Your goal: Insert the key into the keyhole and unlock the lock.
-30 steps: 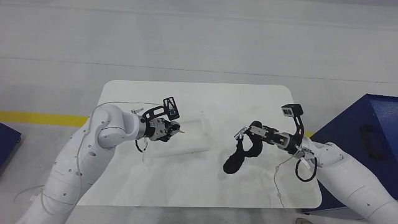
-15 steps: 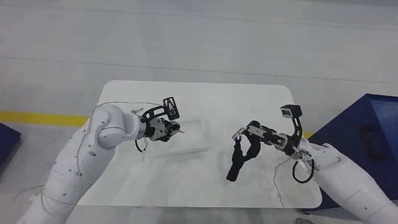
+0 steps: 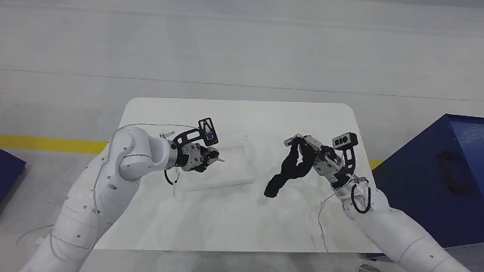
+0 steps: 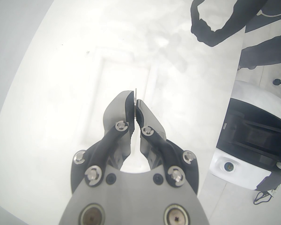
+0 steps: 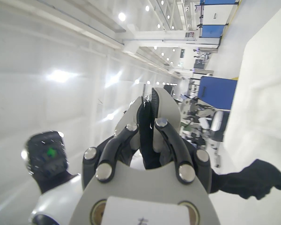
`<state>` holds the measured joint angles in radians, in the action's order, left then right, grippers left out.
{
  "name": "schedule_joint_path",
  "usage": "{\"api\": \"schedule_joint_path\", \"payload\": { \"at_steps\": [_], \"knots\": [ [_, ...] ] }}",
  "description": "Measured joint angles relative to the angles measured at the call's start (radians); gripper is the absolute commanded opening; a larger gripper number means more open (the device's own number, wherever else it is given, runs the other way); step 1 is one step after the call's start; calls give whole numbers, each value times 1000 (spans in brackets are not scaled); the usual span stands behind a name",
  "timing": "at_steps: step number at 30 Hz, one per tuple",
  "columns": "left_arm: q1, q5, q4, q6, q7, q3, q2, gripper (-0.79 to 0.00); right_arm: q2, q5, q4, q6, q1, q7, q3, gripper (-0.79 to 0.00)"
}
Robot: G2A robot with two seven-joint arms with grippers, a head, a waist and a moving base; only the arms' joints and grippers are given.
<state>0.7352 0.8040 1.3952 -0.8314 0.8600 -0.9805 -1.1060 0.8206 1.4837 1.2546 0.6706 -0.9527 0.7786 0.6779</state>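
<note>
White table [image 3: 227, 117], key [image 4: 135, 94] pinched, cloth [image 3: 284, 174] held

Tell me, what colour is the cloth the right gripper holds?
The cloth is black; the top view shows it best.

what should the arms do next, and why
Probably bring the right gripper, shut on the black cloth, closer to the left gripper, which pinches the key. They hang well apart over the table, so the key cannot reach the cloth yet.
</note>
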Motion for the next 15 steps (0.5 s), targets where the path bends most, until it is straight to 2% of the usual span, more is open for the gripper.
{"api": "schedule_joint_path", "payload": {
  "at_steps": [3,5,11,15],
  "knots": [
    [0,0,0,0,0,0,0,-785,27,194,-38,-145,-13,62,10,-785],
    [0,0,0,0,0,0,0,-785,42,253,-62,-201,-15,78,10,-785],
    [0,0,0,0,0,0,0,-785,81,254,-79,-281,-26,112,8,-785],
    [0,0,0,0,0,0,0,-785,91,355,-62,-382,-57,183,53,-785]
  ]
}}
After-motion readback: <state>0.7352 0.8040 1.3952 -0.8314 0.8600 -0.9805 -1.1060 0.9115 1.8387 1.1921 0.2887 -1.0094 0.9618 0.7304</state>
